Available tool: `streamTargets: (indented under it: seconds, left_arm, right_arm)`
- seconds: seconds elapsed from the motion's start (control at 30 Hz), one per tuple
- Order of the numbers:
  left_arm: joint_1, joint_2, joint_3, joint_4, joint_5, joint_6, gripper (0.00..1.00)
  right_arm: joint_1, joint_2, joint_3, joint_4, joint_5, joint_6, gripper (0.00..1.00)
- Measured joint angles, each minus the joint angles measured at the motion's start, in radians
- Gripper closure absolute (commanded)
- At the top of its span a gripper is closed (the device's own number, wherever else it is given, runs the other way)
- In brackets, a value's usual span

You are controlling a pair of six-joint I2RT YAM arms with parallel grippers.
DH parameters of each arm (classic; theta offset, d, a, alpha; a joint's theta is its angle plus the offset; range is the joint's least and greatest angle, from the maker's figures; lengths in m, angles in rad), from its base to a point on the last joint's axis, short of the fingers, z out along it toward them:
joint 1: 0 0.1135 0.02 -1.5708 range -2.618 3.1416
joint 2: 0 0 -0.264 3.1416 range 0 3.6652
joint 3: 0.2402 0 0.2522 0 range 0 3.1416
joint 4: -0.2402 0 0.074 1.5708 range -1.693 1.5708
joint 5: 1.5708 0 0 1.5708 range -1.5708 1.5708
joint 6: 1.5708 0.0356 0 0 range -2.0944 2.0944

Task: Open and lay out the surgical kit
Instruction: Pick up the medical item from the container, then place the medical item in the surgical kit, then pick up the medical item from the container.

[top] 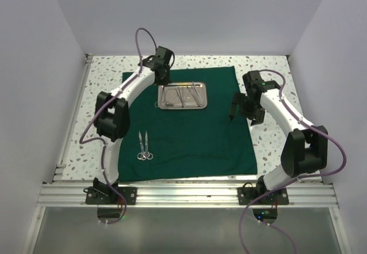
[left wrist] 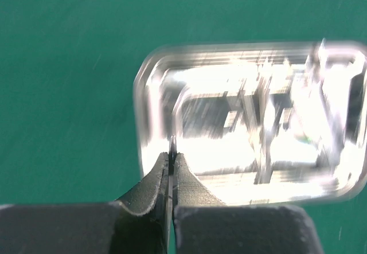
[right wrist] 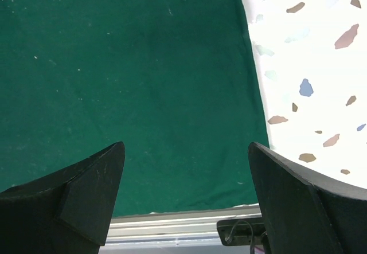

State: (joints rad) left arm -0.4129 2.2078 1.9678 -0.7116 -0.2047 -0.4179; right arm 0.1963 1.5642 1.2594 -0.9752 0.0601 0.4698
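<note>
Left end effector (left wrist: 172,151) is sitting pinched shut over the steel tray (left wrist: 148,102) (instruments (top: 182,95) lying inside it); right end effector (right wrist: 185,146) is hovering wide open, empty, above the green cloth (right wrist: 132,65).

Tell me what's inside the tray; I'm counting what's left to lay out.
Slim silver instruments lie in the tray, roughly three or four. The left gripper covers its left end; glare prevents an exact count.

Reaching far forward with the left arm (top: 135,88), left gripper (left wrist: 172,156) aimed down and pressed together, perhaps nipping something thin in the blur, while keeping the right arm (top: 287,113) bent inward, right gripper (right wrist: 184,145) spread wide and hovering low.
</note>
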Motion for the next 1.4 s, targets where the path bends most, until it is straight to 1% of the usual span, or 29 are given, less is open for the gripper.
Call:
streamTargets:
  seconds: [0.13,0.23,0.33,0.4,0.47,0.57,0.67,0.87,0.97,1.0,1.1,1.17,1.23,1.3,1.4]
  left_arm:
    - [-0.009,-0.257,-0.318,0.044,-0.023,-0.019,1.00]
    - [-0.023,-0.381,-0.518,0.074,-0.031,-0.042,1.00]
    - [-0.041,-0.444,-0.698,0.093,-0.032,-0.064,1.00]
    - [-0.052,-0.459,-0.789,0.097,-0.031,-0.079,1.00]
    - [-0.058,-0.469,-0.858,0.097,-0.031,-0.092,1.00]
    - [-0.060,-0.495,-0.919,0.102,-0.031,-0.108,1.00]
    - [-0.060,-0.536,-0.947,0.107,-0.032,-0.122,1.00]
    - [-0.065,-0.587,-0.951,0.122,-0.031,-0.141,1.00]
    - [-0.072,-0.593,-0.952,0.122,-0.031,-0.145,0.85]
    - [-0.074,-0.593,-0.952,0.121,-0.031,-0.146,0.76]
    - [-0.079,-0.593,-0.951,0.119,-0.031,-0.146,0.63]
    - [-0.079,-0.592,-0.945,0.114,-0.032,-0.144,0.59]
    - [-0.079,-0.582,-0.910,0.094,-0.033,-0.143,0.59]
    - [-0.079,-0.554,-0.842,0.084,-0.034,-0.139,0.59]
    - [-0.079,-0.478,-0.699,0.085,-0.034,-0.130,0.59]
  right_arm:
    - [0.000,0.011,0.002,0.018,-0.012,-0.002,0.07]
    - [0.000,0.018,0.003,0.032,-0.026,-0.003,0.07]
    - [0.000,0.020,0.003,0.040,-0.030,-0.005,0.08]
    - [0.000,0.020,0.003,0.047,-0.035,-0.007,0.08]
    - [0.000,0.020,0.003,0.051,-0.050,-0.007,0.08]
    - [0.000,0.020,0.000,0.058,-0.060,-0.007,0.08]
    - [0.000,0.020,-0.007,0.062,-0.064,-0.007,0.08]
    - [0.000,0.020,-0.015,0.069,-0.074,-0.007,0.08]
    - [0.000,0.020,-0.024,0.071,-0.073,-0.007,0.08]
    - [0.000,0.020,-0.026,0.071,-0.073,-0.007,0.08]
    - [0.000,0.020,-0.031,0.071,-0.072,-0.007,0.08]
    - [0.000,0.020,-0.035,0.072,-0.072,-0.007,0.08]
    - [0.000,0.020,-0.038,0.071,-0.071,-0.006,0.08]
    - [0.000,0.019,-0.039,0.071,-0.070,-0.006,0.08]
    - [0.000,0.017,-0.039,0.070,-0.062,-0.006,0.08]
